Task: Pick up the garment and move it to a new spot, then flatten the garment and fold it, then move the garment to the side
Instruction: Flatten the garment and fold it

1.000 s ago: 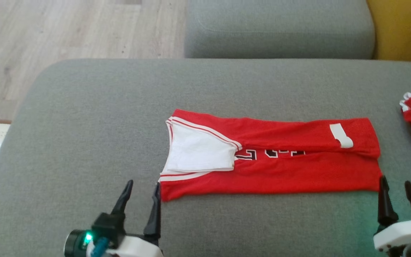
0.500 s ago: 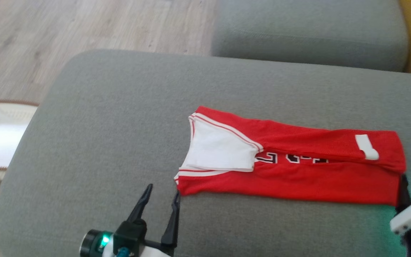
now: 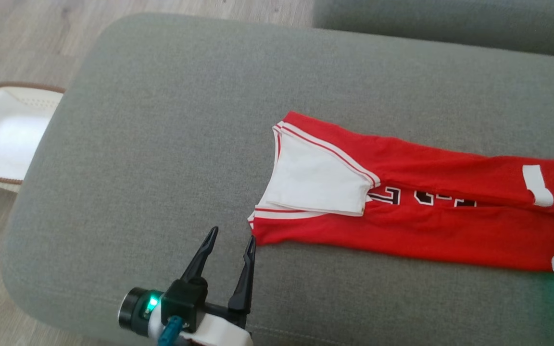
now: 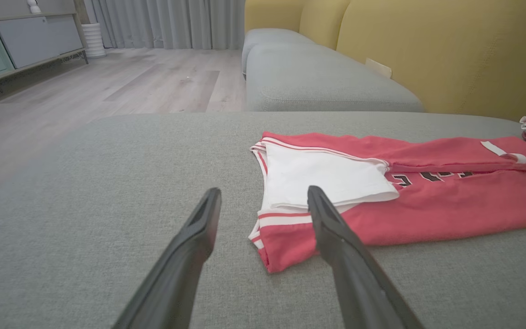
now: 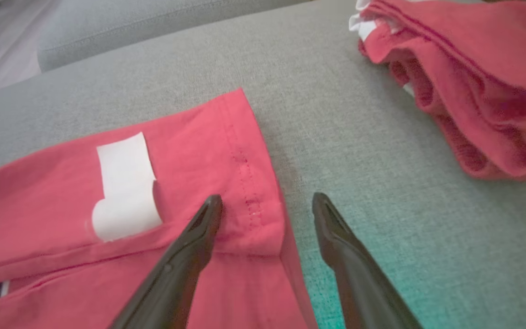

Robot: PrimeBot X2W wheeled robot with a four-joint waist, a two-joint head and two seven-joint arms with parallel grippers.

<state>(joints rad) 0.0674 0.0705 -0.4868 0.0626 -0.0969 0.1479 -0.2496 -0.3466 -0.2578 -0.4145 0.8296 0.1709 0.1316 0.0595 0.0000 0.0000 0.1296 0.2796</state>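
Head camera has swung left, so the whole picture shifts. The red garment [image 3: 402, 216] itself hasn't moved and lies in a long folded strip on the grey cushion [image 3: 161, 144]. Left tool [image 3: 233, 234] is wide, at its near left corner. Right tool [image 5: 266, 197] is wide, straddling the right hem. Probably set for the next fold. Right wrist view adds a second red pile [image 5: 464, 91] further right; head view adds a white basket [image 3: 3, 134] at far left.

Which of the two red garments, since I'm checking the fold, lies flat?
The long jersey with white neck panel and black lettering; the other red garment is a bunched heap past its hem.
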